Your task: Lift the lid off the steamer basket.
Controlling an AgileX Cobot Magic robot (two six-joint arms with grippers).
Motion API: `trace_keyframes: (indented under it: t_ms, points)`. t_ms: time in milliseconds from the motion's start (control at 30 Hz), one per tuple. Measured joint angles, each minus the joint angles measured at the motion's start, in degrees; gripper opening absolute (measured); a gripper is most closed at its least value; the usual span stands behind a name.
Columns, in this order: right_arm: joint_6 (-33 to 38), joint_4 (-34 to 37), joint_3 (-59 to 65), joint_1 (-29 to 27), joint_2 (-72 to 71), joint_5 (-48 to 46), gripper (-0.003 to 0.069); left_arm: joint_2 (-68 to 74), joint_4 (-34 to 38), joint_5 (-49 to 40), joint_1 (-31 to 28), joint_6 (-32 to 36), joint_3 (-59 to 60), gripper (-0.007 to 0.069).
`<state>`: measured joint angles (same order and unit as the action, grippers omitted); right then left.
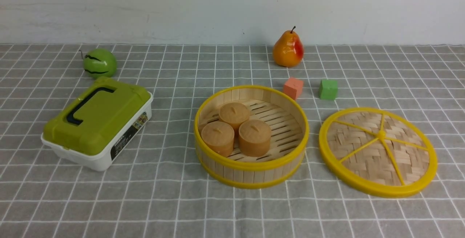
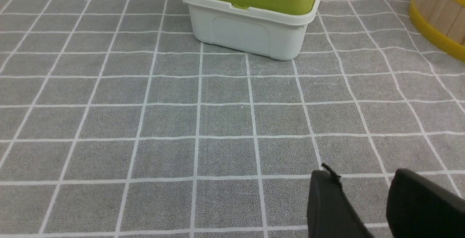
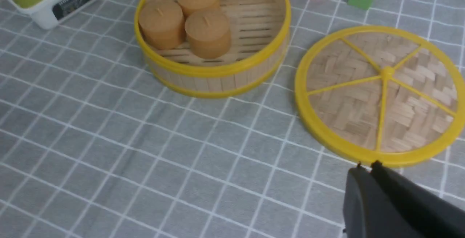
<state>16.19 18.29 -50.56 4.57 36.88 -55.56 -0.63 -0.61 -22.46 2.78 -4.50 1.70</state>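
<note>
Table: I have the gridded grey surface [image 1: 160, 201] filling most of the front frame below the wall.
Lid: off, lying flat at the right of the front frame, just beside the basket and apart from it; knob upward.
Steamer basket: my uncovered target [image 1: 250, 176] sits at the centre of the front frame.
Box: olive-lidded, at the left of the front frame, well apart from the basket; I should leave its handle alone.
Buns: three brown ones [image 1: 255, 138] clustered in the left part of the basket.
Pear and green fruit: upper right of centre and upper left of the front frame.
Blocks: one coral, one green, between basket and lid, a little behind them.
Right gripper [image 3: 368, 169]: fingertips together, nothing clamped; it shows at the lower right of its wrist picture.
Left gripper [image 2: 358, 172]: fingers apart with bare table between them, at the lower right of its wrist picture.
Step in hand: the lifting looks finished to me, so I would keep both arms back, move smoothly, and avoid brushing the lid's rim or nudging the basket.
</note>
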Motion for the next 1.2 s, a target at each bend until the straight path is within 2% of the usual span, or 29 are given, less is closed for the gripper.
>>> trace_keyframes:
  t_ms: [67,167,333,367,433,500,533,567,600,633,667,800,933,1200]
  points:
    - [0.2,-2.2,0.3,0.0,-0.6,0.8,-0.0006,0.0,0.0,0.0,0.0,0.0,0.0,0.0239]
    - [0.7,-3.8,4.1,0.0,-3.3,7.7,-0.0003,0.0,0.0,0.0,0.0,0.0,0.0,0.0239]
    - [-0.6,-3.8,26.0,0.0,-17.2,33.6,0.0002,0.0,0.0,0.0,0.0,0.0,0.0,0.0239]
    - [-1.0,-3.9,27.8,0.0,-18.5,35.5,0.0003,0.0,0.0,0.0,0.0,0.0,0.0,0.0239]
    - [-4.8,-6.5,37.8,0.0,-25.3,45.1,0.0006,0.0,0.0,0.0,0.0,0.0,0.0,0.0239]
    - [-8.7,-9.2,42.5,-0.1,-28.3,48.7,0.0008,0.0,0.0,0.0,0.0,0.0,0.0,0.0239]
    - [-14.1,-12.8,46.6,-0.6,-32.1,50.9,0.0011,0.0,0.0,0.0,0.0,0.0,0.0,0.0239]
    - [-15.6,-13.7,47.4,-0.6,-32.4,51.1,0.0012,0.0,0.0,0.0,0.0,0.0,0.0,0.0239]
    - [-21.5,-17.0,49.9,-1.5,-34.8,51.4,0.0013,0.0,0.0,0.0,0.0,0.0,0.0,0.0239]
    - [-22.2,-17.8,50.4,-1.7,-35.3,51.4,0.0013,0.0,0.0,0.0,0.0,0.0,0.0,0.0239]
    - [-27.8,-20.9,51.7,-2.8,-36.8,50.2,0.0015,0.0,0.0,0.0,0.0,0.0,0.0,0.0239]
    - [-32.3,-24.5,52.0,-5.4,-37.4,45.4,0.0023,0.0,0.0,0.0,0.0,0.0,0.0,0.0239]
    - [-32.1,-24.6,52.0,-6.1,-37.4,40.9,0.0027,0.0,0.0,0.0,0.0,0.0,0.0,0.0239]
    - [-24.2,-17.8,51.8,-6.2,-37.4,34.3,0.0038,0.0,0.0,0.0,0.0,0.0,0.0,0.0239]
